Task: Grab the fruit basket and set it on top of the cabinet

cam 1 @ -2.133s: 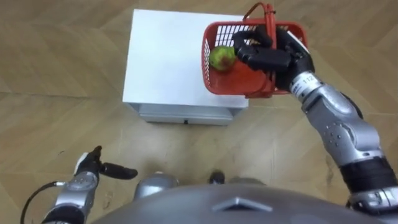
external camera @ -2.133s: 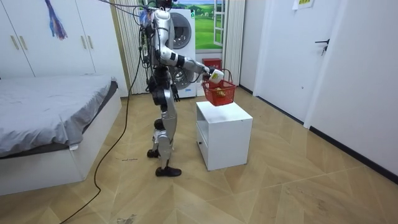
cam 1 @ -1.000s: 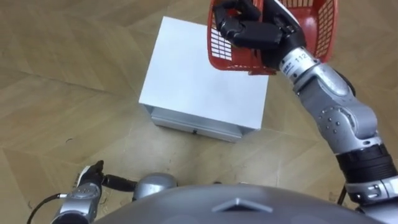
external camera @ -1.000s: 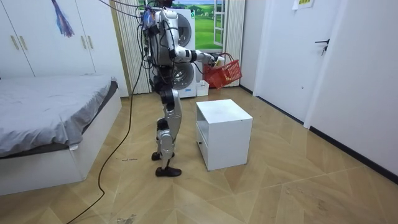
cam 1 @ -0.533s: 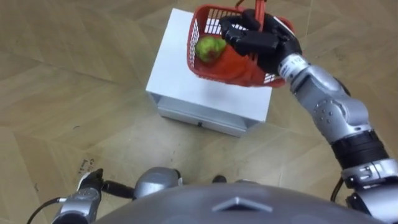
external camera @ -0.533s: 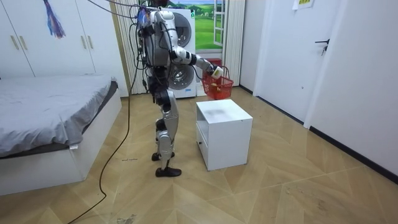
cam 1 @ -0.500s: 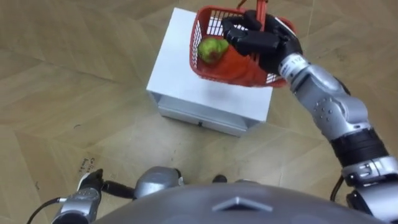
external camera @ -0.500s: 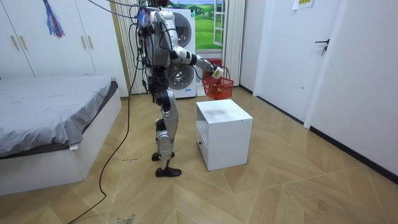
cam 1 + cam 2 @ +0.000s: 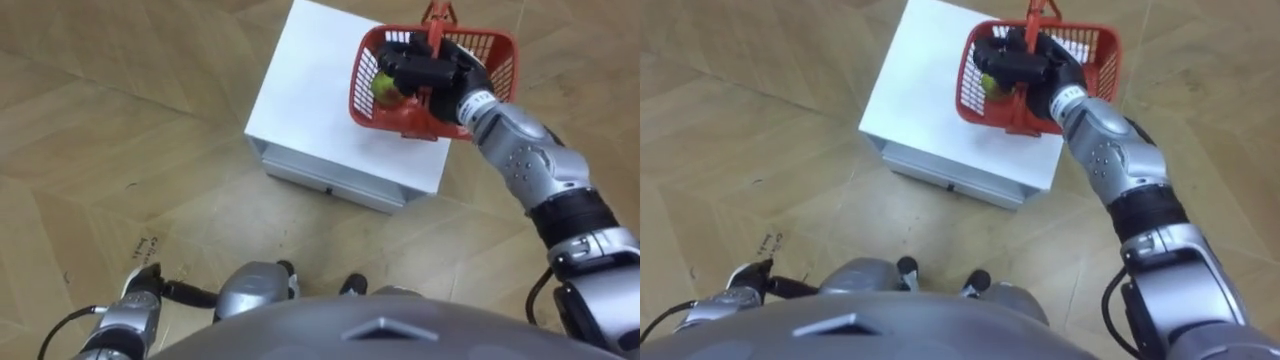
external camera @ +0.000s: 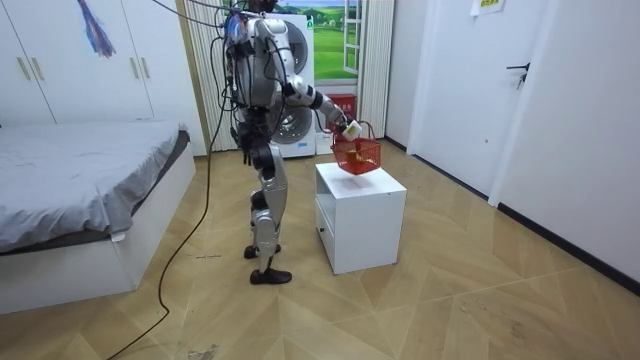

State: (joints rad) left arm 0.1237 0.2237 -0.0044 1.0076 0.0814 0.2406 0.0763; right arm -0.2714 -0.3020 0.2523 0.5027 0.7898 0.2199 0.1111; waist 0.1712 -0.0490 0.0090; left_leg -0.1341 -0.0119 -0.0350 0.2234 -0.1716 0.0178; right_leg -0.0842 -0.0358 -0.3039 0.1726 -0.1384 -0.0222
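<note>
Fruit basket (image 9: 500,62), red plastic lattice, round green fruit (image 9: 384,86) inside; right hand (image 9: 430,70) gripping it; left hand (image 9: 140,290) relaxed

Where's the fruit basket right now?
Near the top of the eye views, the fruit basket hangs from the right hand, over the far right part of the white cabinet; whether it touches I cannot tell.

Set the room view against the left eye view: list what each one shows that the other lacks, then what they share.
Room view: the bed, wardrobe and washing machine around the robot, standing beside the white cabinet. Left eye view: the open left hand low at its side. Both: the green fruit inside the red basket, the drawer front, the right hand curled round the handle, holding the red basket over the white cabinet.
</note>
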